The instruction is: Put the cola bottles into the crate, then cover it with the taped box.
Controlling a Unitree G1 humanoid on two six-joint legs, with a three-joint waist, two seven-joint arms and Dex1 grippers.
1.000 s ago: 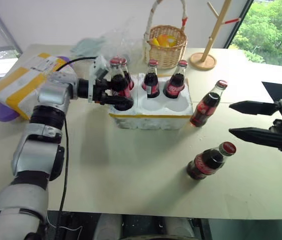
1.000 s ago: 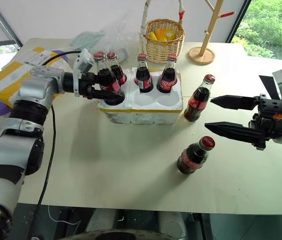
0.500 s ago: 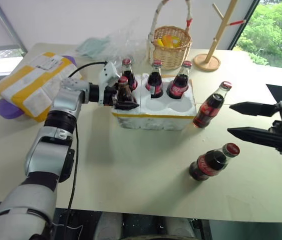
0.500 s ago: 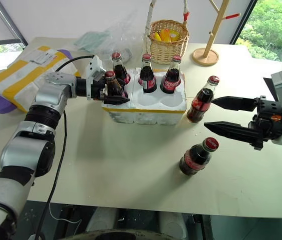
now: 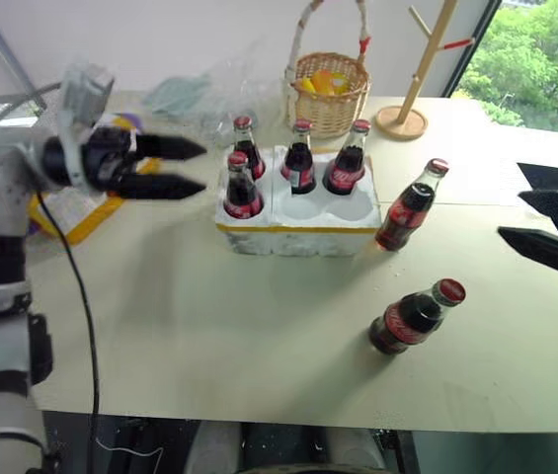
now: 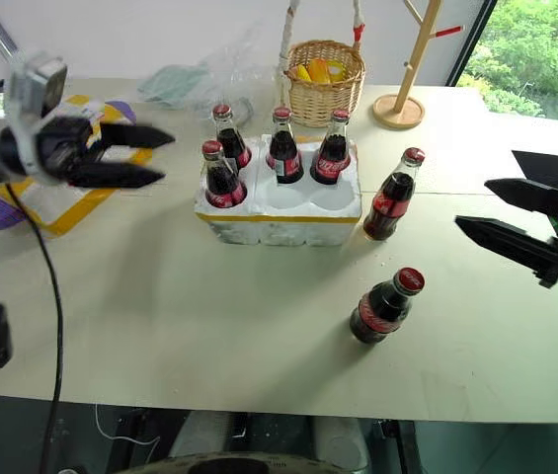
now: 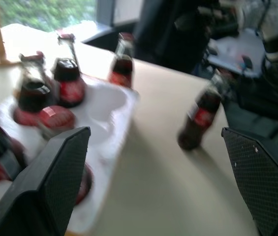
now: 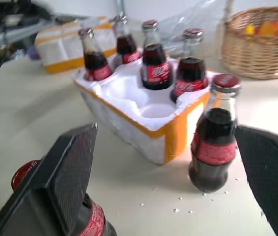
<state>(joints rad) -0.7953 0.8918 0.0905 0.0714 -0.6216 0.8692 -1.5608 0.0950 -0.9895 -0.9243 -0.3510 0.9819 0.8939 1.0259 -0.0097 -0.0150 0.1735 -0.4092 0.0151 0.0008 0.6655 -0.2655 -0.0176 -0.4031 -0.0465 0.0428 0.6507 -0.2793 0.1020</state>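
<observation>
We see the crate (image 6: 279,212) standing on the table (image 6: 209,326), toward its far side and about midway across. Four cola bottles stand upright in its wells: one in the near left well (image 6: 221,179), and three along the far row, at left (image 6: 230,140), middle (image 6: 283,150) and right (image 6: 332,151). The two remaining near wells, middle and right, hold nothing.

A fifth bottle (image 6: 391,198) stands upright on the table just to the right of the crate. The sixth bottle (image 6: 385,305) stands alone nearer to us, well apart from the crate, to the right of the table's middle.

Our left gripper (image 6: 138,156) hangs in the air to the left of the crate, clear of the bottles, its two black fingers spread wide and grasping nothing. Our right gripper (image 6: 504,215) floats at the right edge of the scene, to the right of the two loose bottles, its fingers likewise released and empty.

The taped box (image 6: 56,202) lies at the far left of the table, behind the left gripper, so that we make out only part of its yellow bands. A wicker basket (image 6: 325,84) with yellow contents sits on the far side behind the crate. A wooden stand (image 6: 403,107) rises to the right of the basket, and crumpled clear plastic (image 6: 221,74) lies to its left.
</observation>
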